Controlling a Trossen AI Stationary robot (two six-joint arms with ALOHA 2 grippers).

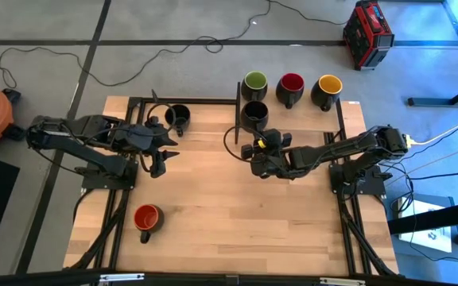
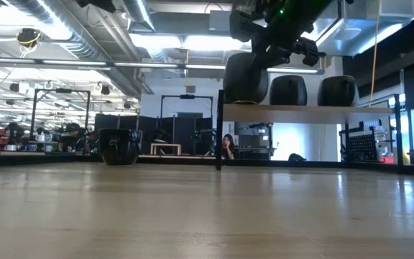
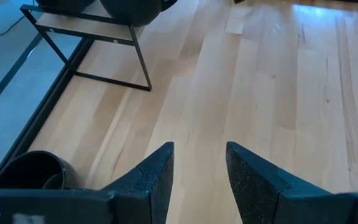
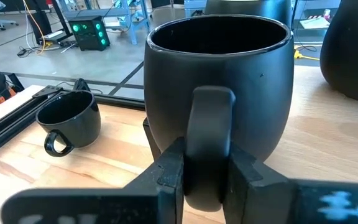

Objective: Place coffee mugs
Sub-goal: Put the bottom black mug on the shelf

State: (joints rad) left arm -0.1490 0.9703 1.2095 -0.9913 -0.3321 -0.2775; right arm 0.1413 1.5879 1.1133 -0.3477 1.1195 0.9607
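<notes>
Your right gripper (image 4: 205, 167) pinches the handle of the dark ceramic mug with the black inside (image 1: 254, 114), on the front left corner of the raised shelf (image 1: 293, 105). Keep it level, settle it fully, then release. The left gripper (image 3: 199, 171) waits, unclenched and holding nothing.

Bright ceiling strip lights (image 2: 157, 39) glare overhead; the table (image 2: 207, 216) beneath blurs close up, with soft shadows.
</notes>
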